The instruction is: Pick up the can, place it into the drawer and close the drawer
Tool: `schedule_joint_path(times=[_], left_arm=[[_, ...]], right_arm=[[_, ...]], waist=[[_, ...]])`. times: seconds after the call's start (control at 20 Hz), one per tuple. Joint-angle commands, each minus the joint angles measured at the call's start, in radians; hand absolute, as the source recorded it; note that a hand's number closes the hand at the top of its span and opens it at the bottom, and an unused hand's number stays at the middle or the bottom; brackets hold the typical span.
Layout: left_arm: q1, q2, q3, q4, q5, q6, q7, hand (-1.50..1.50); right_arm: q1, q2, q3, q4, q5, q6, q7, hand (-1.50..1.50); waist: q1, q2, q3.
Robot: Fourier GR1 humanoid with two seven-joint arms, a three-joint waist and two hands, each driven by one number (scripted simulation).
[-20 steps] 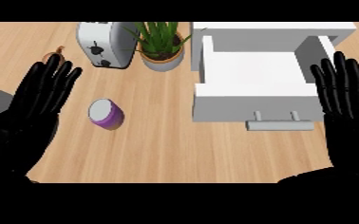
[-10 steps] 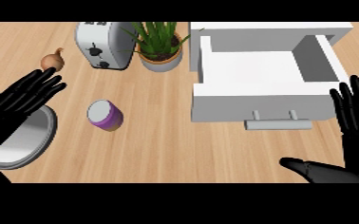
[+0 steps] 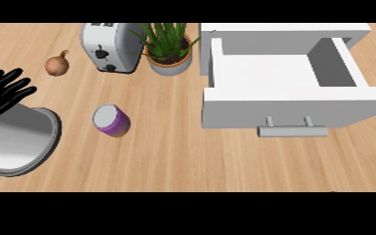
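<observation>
Now, from the head view: the left hand (image 3: 13,90) shows at the frame's left edge, fingers straight and spread, gripping nothing. The purple can (image 3: 112,121) stands upright on the desk (image 3: 169,159), lower left of centre, apart from that hand. At the right, the white drawer (image 3: 242,112) hangs open, handle (image 3: 292,130) facing down-frame.

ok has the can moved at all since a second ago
No. The can sits at the same spot, nearer the robot than the toaster, left of the open drawer.
</observation>
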Motion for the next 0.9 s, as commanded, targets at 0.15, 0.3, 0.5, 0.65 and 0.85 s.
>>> schedule_joint_path(times=[0.15, 0.3, 0.5, 0.65, 0.85], left_arm=[[-0.030, 0.048, 0.028, 0.088, 0.139, 0.024, 0.100, -1.50], [-0.022, 0.067, 0.021, 0.144, 0.213, 0.001, 0.133, -1.50], [-0.049, 0.066, -0.034, 0.140, 0.268, 0.066, 0.208, -1.50], [-0.050, 0.024, -0.046, 0.149, 0.250, 0.075, 0.198, -1.50], [-0.075, 0.039, -0.091, 0.128, 0.298, 0.131, 0.270, -1.50]], right_arm=[[0.081, -0.012, -0.080, -0.033, -0.097, 0.090, -0.019, -1.50], [0.057, -0.023, -0.120, 0.003, -0.119, 0.097, -0.031, -1.50], [0.093, -0.021, -0.121, -0.013, -0.126, 0.136, -0.028, -1.50], [0.123, -0.013, -0.130, -0.049, -0.132, 0.151, -0.029, -1.50], [0.123, -0.016, -0.168, -0.012, -0.155, 0.177, -0.059, -1.50]], waist=[[-0.003, 0.000, -0.001], [-0.003, 0.002, -0.001], [-0.005, 0.002, -0.001], [-0.008, 0.002, -0.001], [-0.010, 0.002, -0.001]])
